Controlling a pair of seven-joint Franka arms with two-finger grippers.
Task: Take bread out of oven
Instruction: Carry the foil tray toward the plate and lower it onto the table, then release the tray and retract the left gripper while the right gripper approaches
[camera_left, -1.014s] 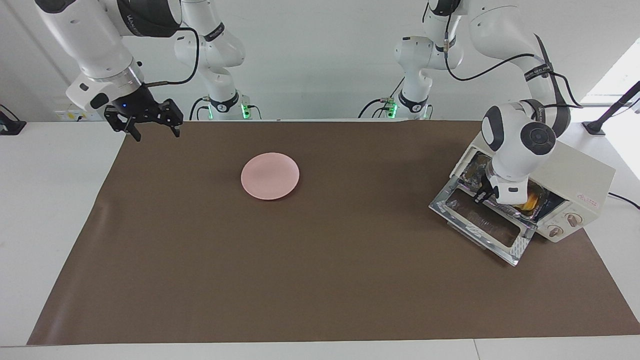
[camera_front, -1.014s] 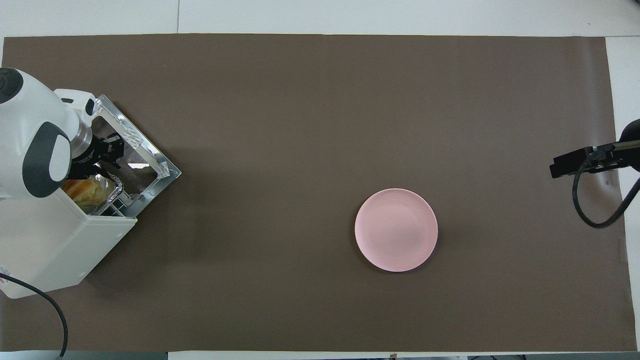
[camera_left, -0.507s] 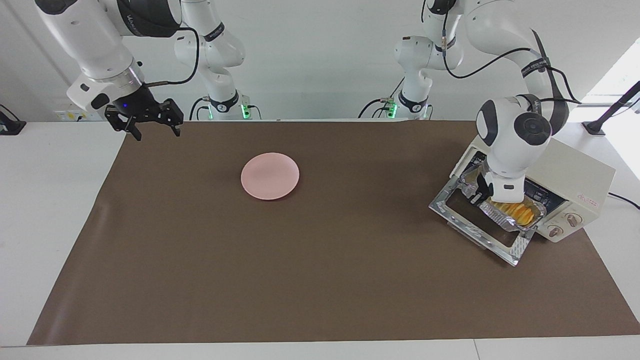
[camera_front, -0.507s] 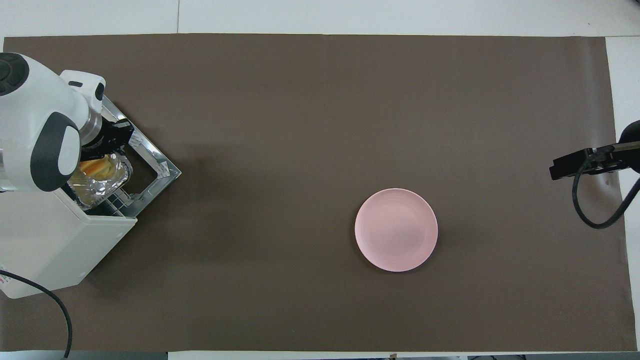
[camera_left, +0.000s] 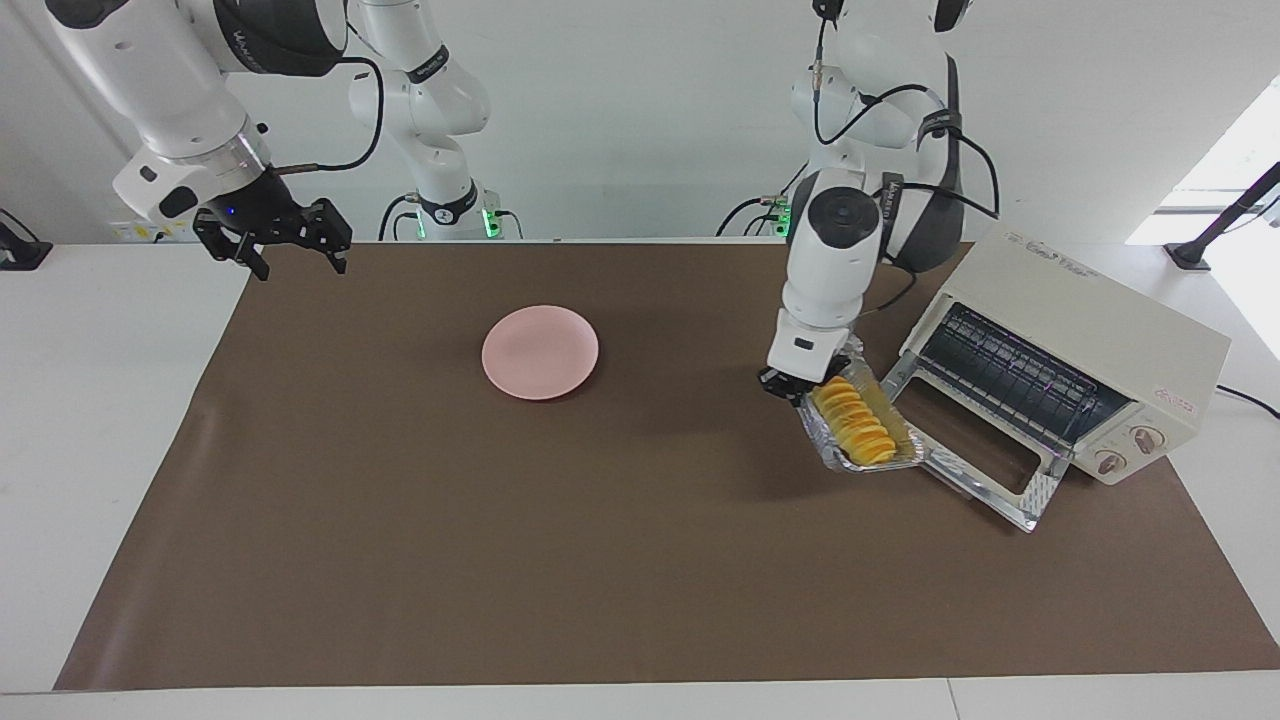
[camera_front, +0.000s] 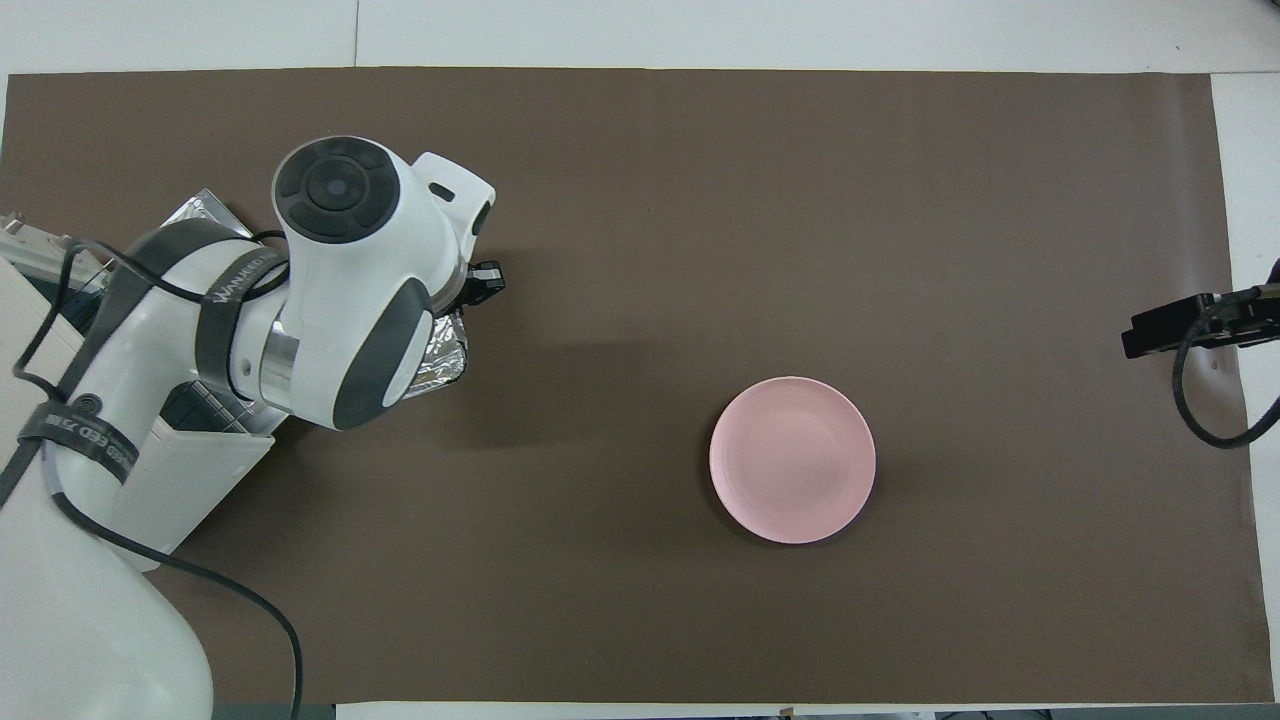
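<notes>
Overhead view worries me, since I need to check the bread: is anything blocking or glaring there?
Overhead view: the left arm hides the bread; only bright crinkled foil tray corner shows. Facing view: bread plainly seen in the tray, held by left gripper; window glare at the oven's end.

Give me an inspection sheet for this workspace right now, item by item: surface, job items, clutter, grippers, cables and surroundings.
Surface: brown mat over a white table.
Job's things: bread lies in a foil tray, held in the air over the mat beside the oven door, tilted. Oven at the left arm's end, door down, rack bare.
Clutter: pink plate, nothing on it.
Grippers: left gripper shut on the tray's edge; right gripper open, waiting over the mat's edge.
Cables: black lead runs from the oven; cables hang along the left arm.
Surroundings: white wall; black stand at the table edge.
</notes>
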